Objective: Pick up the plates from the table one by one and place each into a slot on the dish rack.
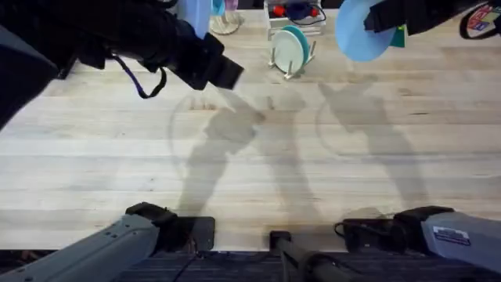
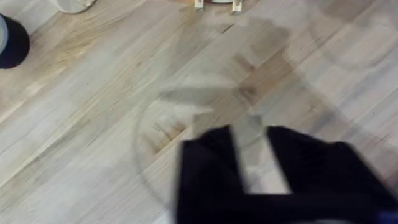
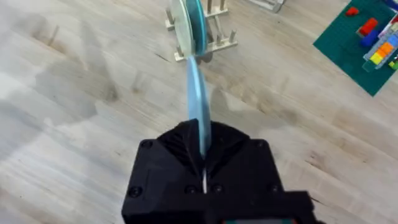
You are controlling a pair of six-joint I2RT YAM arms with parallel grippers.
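Overhead view: right hand (image 1: 374, 22) holds the light blue plate (image 1: 362, 31) in the air at the upper right of the frame, just right of the dish rack (image 1: 291, 53).

Right wrist view has the black fingers (image 3: 186, 146) pinching the light blue plate (image 3: 196, 106) edge-on, upright, its far edge pointing toward the dish rack (image 3: 199, 31), which already carries a pale yellow-green plate (image 3: 178, 22) and a teal one standing between its pegs. Overhead, the left hand (image 1: 223, 70) hangs at the upper left over the bare bench (image 1: 250, 172), well apart from the rack. Left wrist view has its fingers (image 2: 208, 162) spread with bench wood visible between them, gripping nothing. A green mat with bright blocks (image 3: 367, 37) lies on the bench to the right of the rack.
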